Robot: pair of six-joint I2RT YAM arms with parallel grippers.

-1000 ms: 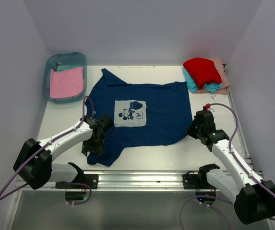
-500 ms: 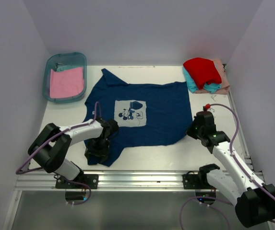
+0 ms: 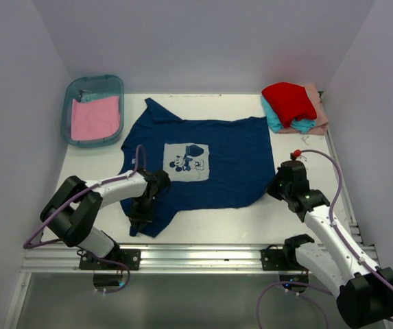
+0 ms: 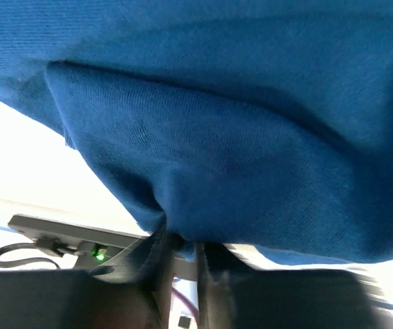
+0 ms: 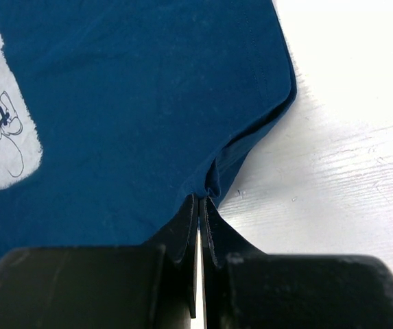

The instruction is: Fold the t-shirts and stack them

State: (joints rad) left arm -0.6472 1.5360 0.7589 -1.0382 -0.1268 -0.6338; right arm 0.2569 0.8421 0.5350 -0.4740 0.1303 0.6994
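Observation:
The navy t-shirt lies spread flat on the white table, its pale cartoon print facing up. My left gripper sits at its near left corner. In the left wrist view the left gripper is shut on a bunched fold of navy t-shirt. My right gripper is at the near right hem. The right wrist view shows the right gripper pinching the edge of the navy t-shirt, jaws pressed together. A red t-shirt tops a folded stack over a teal t-shirt and a peach t-shirt.
A teal plastic bin at the back left holds a pink t-shirt. A metal rail runs along the table's near edge between the arm bases. White walls close in the left, back and right sides.
The left arm drew its elbow in, and its gripper closed on the shirt's near left corner. The right gripper kept its pinch on the hem and hardly moved.

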